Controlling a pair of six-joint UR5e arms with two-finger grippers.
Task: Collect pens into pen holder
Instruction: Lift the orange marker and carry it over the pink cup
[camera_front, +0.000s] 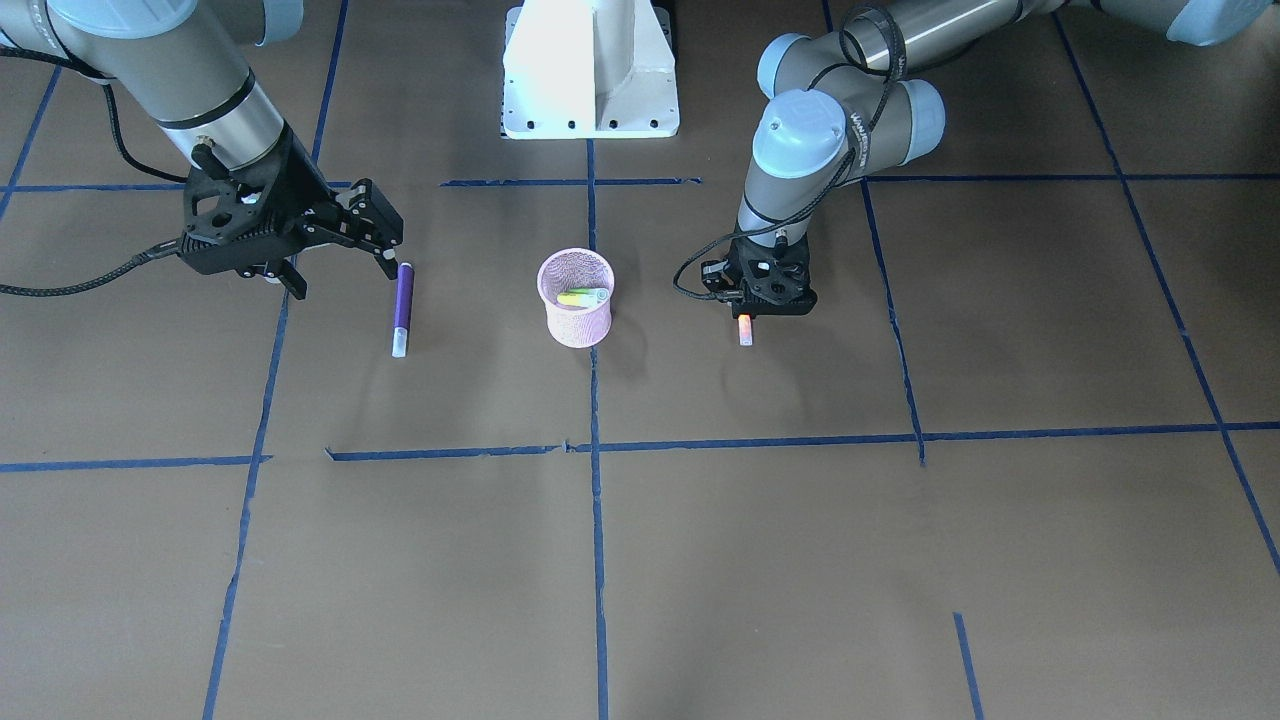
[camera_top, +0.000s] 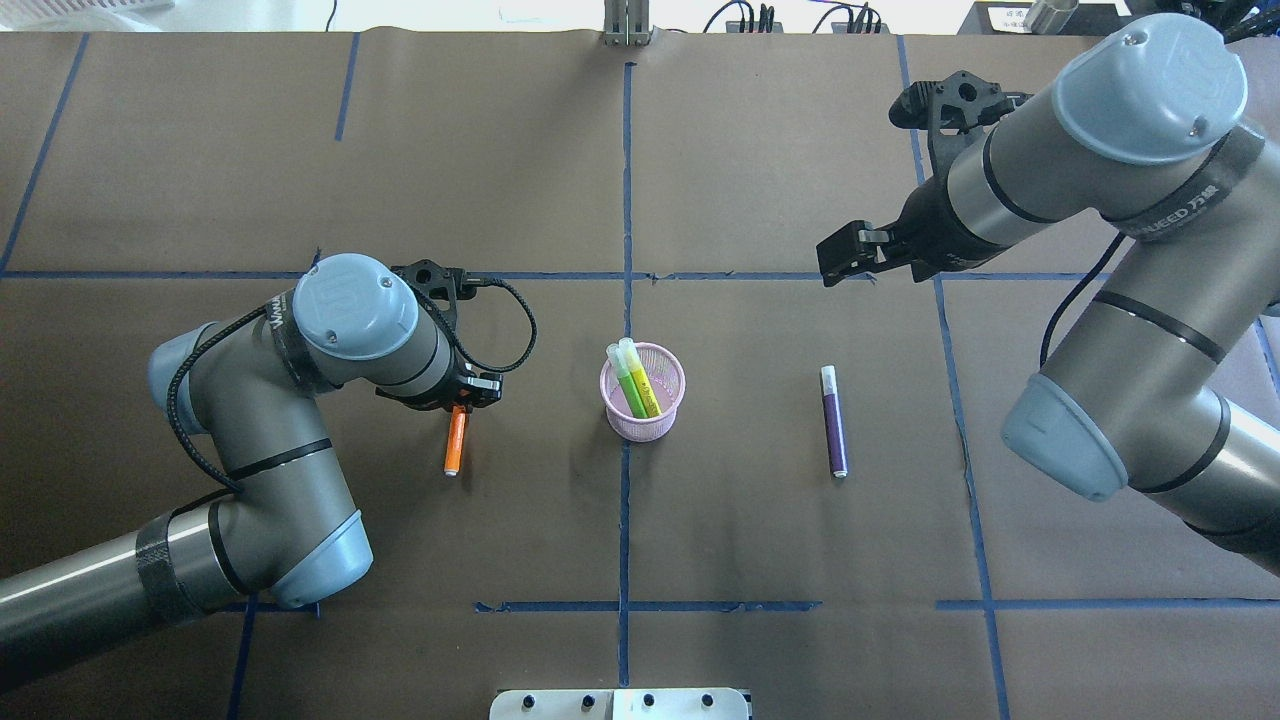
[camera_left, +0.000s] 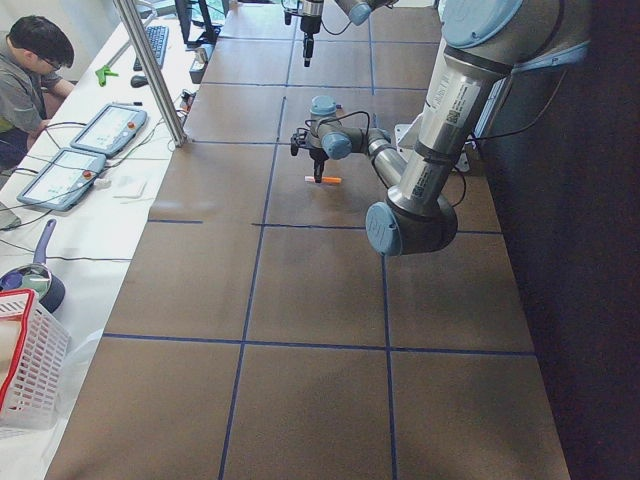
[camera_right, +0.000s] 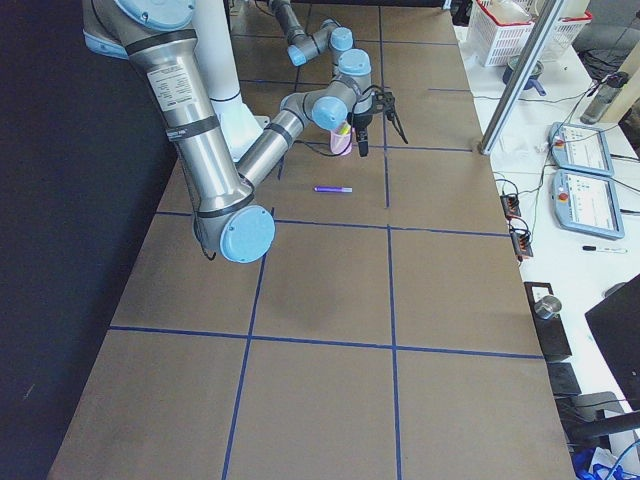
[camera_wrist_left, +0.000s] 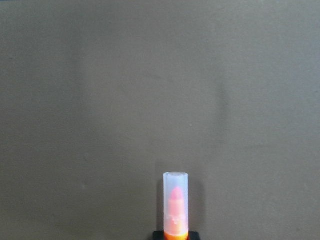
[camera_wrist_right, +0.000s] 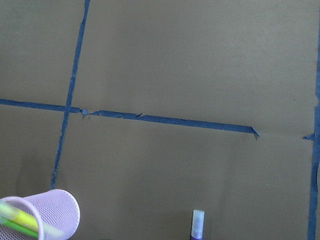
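Note:
The pink mesh pen holder (camera_top: 641, 428) stands at the table's middle with a green and a yellow pen (camera_top: 632, 385) inside it. An orange pen (camera_top: 454, 448) is left of it, its far half held in my left gripper (camera_top: 459, 404). The left wrist view shows its pale cap (camera_wrist_left: 175, 200) sticking out from between black fingertips, so this gripper looks shut on it. A purple pen (camera_top: 833, 425) lies alone to the holder's right. My right gripper (camera_top: 843, 256) hangs open above the table, beyond that pen's capped end.
Blue tape lines (camera_top: 626, 200) grid the brown table. The robot's white base (camera_front: 590, 70) sits at the back centre. Beside the table, a bench holds tablets (camera_left: 75, 160) and a red-rimmed basket (camera_left: 25, 360), and a person (camera_left: 25, 85) sits there.

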